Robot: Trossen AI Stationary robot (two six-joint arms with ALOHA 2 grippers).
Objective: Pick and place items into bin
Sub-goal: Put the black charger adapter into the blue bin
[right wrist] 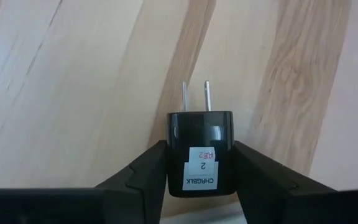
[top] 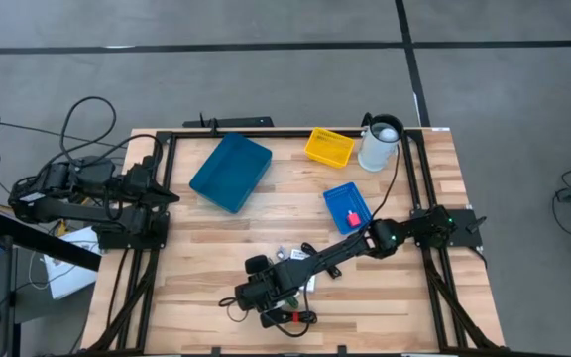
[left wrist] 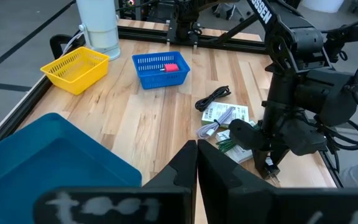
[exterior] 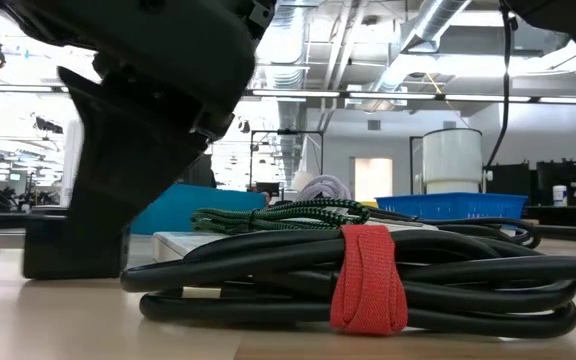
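Charger (right wrist: 200,149), a black plug block with two metal prongs and a white label, sits clamped between the two dark fingers (right wrist: 143,175) of the right tool (top: 257,291), just above the wooden worktop (top: 266,223) near its front edge. The fingers close against both of its sides, prongs pointing away from the wrist. Just beside the tool lies the remaining cluster of items: one coiled black cable (exterior: 368,285) bound by one red strap (exterior: 368,277), one green-and-black cord (exterior: 278,215), one smaller black cord (left wrist: 213,98), white printed cards (left wrist: 225,114) and a pale cord (left wrist: 213,127).

Three bins stand farther back on the worktop: one large teal bin (top: 230,171), one yellow basket (top: 329,147) and one blue basket (top: 348,206), the last already holding one red-pink piece (left wrist: 171,67). One white cylindrical container (top: 381,144) stands beside the yellow basket.

The left tool (left wrist: 196,171) waits at the worktop's left edge, its fingers pressed together on nothing.
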